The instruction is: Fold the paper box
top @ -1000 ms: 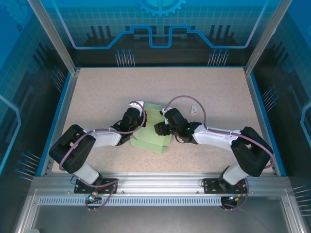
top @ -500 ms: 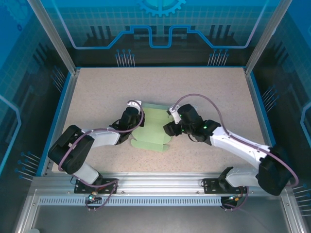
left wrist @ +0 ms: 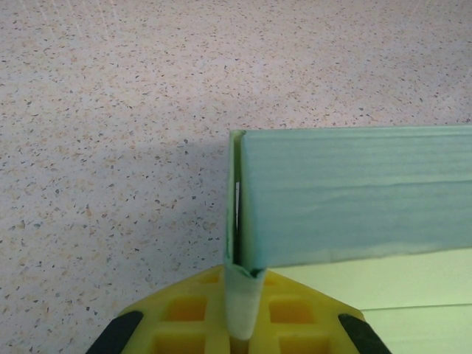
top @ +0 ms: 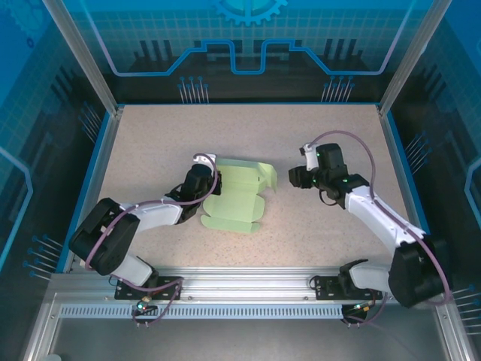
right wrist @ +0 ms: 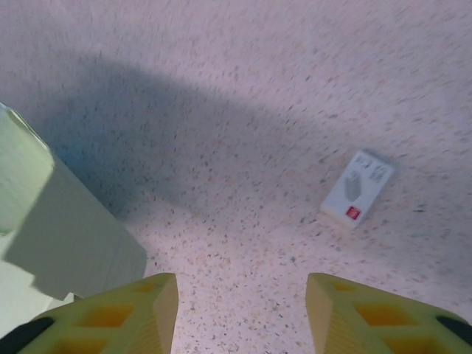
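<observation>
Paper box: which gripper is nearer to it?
Left. The left gripper pinches a raised flap of the paper box; the right gripper hangs open, apart, to its right.

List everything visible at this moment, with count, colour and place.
paper box: one, pale green, mid-table, partly folded, a panel standing up
card: one, white with a red mark, flat on the table right of the box
table: one, speckled beige, under everything
rail: one, silver, along the near edge
left gripper: one, yellow fingers, shut on the box's left edge
right gripper: one, yellow fingers, open, over the table right of the box
</observation>
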### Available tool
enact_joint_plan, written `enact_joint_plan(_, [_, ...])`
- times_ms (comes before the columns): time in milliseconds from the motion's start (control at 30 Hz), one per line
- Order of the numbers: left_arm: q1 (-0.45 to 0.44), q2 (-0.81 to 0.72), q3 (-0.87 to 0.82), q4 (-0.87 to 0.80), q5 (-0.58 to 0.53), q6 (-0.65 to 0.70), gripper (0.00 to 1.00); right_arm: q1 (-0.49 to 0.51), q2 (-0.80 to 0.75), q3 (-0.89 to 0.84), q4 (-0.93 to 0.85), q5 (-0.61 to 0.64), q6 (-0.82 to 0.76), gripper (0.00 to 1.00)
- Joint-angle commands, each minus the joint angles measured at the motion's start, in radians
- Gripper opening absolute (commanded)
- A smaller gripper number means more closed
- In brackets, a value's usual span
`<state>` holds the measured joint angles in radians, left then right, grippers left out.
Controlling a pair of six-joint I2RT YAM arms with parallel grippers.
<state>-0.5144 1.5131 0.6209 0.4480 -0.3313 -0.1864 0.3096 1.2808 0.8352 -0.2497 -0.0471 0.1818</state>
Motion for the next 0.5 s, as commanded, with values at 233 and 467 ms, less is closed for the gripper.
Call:
enact_joint_plan(233, [0.007,-0.032,0.029,-0.018,0.031,-0.024,0.0,0.141,0.147,-0.008,0.165,-0.164,-0.086,0.48])
enact_joint_plan(467, [0.007,-0.033,0.028,-0.021,0.037,-0.02,0.0,0.176,0.194,0.032,0.184,-0.22,-0.122,0.49])
